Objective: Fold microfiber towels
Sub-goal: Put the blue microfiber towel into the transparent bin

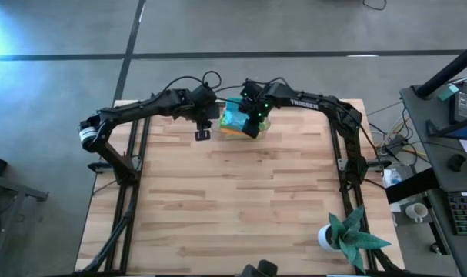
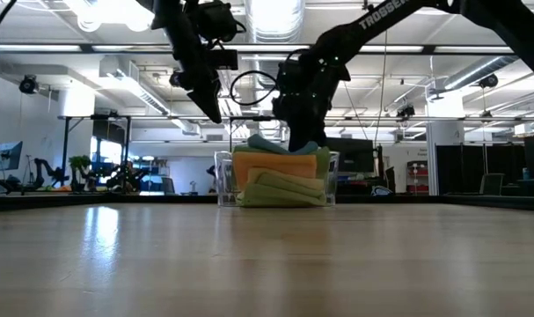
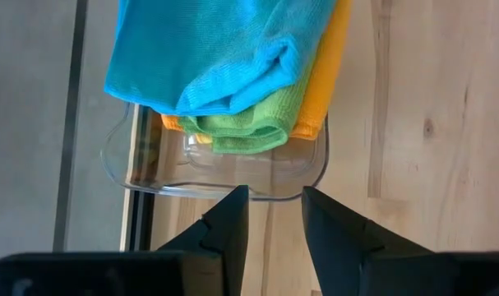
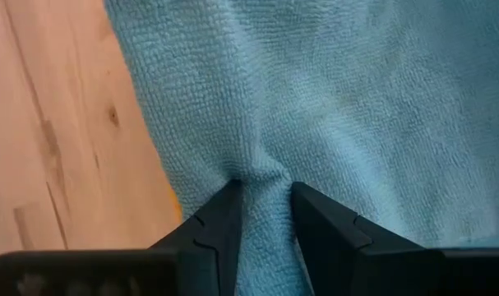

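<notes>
A clear plastic bin (image 2: 225,180) stands at the table's far edge and holds a pile of microfiber towels: lime green (image 2: 288,189) at the bottom, orange (image 2: 271,165) above it, light blue (image 1: 235,117) on top. My right gripper (image 4: 265,187) reaches down into the pile and is part open, pressing on the light blue towel (image 4: 331,90). My left gripper (image 3: 274,205) is open and empty, raised above the table just left of the bin (image 3: 224,181). It also shows in the high view (image 1: 204,129). My right gripper has a bunched-up ridge of the light blue towel's top surface (image 4: 264,168) unpinched between its two fingers. The fingers come from above, pointing down. The cloth puckers toward the fingertips, and the rest of the towel lies on the pile in the bin.
A teal spiky-leaved plant in a white pot (image 1: 347,235) stands at the table's near right corner. Bare wooden tabletop (image 1: 241,200) stretches from the bin to the near edge. Desks with gear stand beyond the table's right edge.
</notes>
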